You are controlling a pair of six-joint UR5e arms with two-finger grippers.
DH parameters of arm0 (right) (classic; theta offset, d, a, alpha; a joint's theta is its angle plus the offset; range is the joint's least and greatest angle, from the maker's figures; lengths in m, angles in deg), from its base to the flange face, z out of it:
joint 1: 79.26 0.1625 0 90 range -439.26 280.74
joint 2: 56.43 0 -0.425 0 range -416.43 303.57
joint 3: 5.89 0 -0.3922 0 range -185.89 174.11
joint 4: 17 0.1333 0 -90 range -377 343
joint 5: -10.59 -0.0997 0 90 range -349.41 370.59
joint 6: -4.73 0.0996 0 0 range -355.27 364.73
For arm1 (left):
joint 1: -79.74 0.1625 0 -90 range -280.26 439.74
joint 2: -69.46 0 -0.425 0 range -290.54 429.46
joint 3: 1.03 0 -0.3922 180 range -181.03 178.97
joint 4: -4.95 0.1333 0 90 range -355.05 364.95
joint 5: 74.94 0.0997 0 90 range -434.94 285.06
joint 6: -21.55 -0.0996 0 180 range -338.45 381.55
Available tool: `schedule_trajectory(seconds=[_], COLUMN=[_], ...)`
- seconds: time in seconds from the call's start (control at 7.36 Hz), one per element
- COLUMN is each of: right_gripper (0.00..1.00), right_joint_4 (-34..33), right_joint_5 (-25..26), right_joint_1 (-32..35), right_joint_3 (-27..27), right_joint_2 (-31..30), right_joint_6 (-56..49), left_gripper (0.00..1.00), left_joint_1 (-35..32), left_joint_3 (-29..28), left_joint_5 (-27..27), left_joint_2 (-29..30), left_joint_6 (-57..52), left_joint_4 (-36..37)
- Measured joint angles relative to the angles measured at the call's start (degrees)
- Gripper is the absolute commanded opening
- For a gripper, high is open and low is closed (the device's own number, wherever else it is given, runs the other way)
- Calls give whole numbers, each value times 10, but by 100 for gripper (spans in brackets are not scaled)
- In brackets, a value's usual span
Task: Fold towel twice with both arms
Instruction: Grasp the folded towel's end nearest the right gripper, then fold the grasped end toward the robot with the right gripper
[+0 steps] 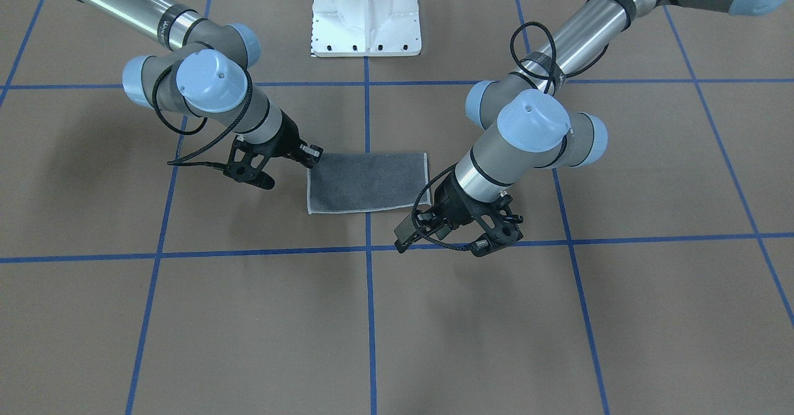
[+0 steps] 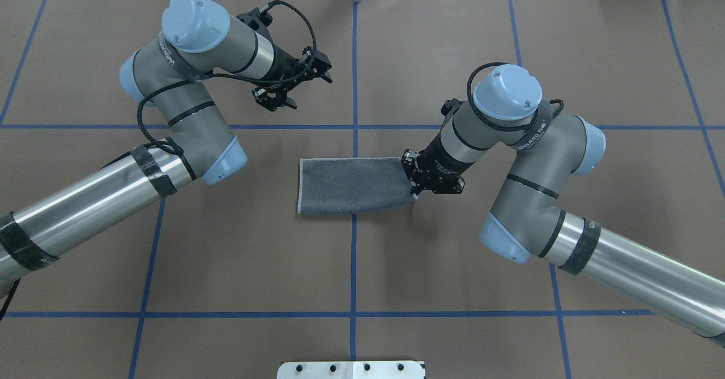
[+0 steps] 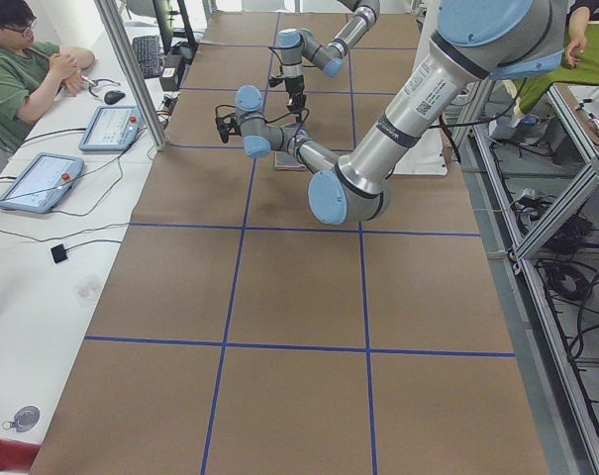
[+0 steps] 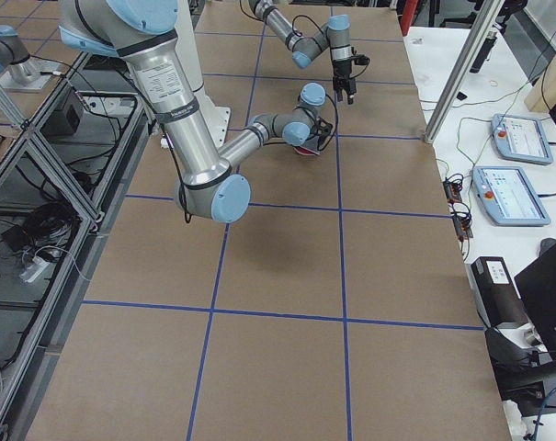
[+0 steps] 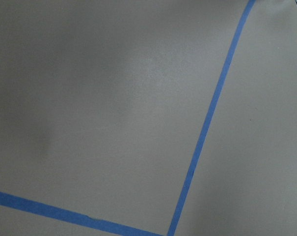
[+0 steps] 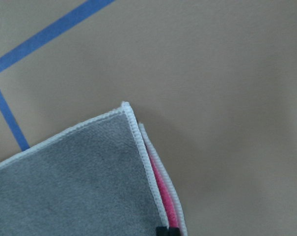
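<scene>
Towel [image 2: 351, 183]: folded once, dark grey face up, flat on the brown table [image 2: 453, 265] across the centre tape line [image 2: 354, 56]. Pink shows only between the layers at one corner.
Right claw [image 1: 312, 154]: down at one short end of the towel. Its fingertips [image 6: 161, 230] look pinched on the stitched edge, seemingly on both layers.
Left claw [image 2: 303, 84]: fingers spread wide and holding nothing, over bare table beyond the towel's far long side, near its other end.
Risk, lone grip: if that end is carried over by one corner, I'd expect the free corner to trail and the fold to land skewed.
Risk, layers: the two edges sit slightly offset, so a pinch that catches only the top layer would peel the first fold open.
Risk, sliding: on smooth paper the cloth may drag along instead of creasing.
</scene>
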Motion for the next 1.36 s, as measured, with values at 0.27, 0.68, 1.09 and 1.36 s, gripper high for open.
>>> schedule_trajectory(seconds=[0.27,0.68,1.09,1.36], right_gripper=[0,0,99,100], right_joint_4=[-1,0,3,7], right_joint_5=[-18,-70,-67,-68], right_joint_1=[6,-41,-132,-143], right_joint_3=[19,89,105,103], right_joint_2=[-20,-41,3,20], right_joint_6=[2,67,179,234], left_gripper=[99,99,99,99], left_joint_1=[1,0,-8,-9], left_joint_3=[-1,-1,-2,-3], left_joint_5=[1,2,2,2], left_joint_2=[0,0,-1,-1], left_joint_6=[0,0,-15,-18], left_joint_4=[0,0,1,0])
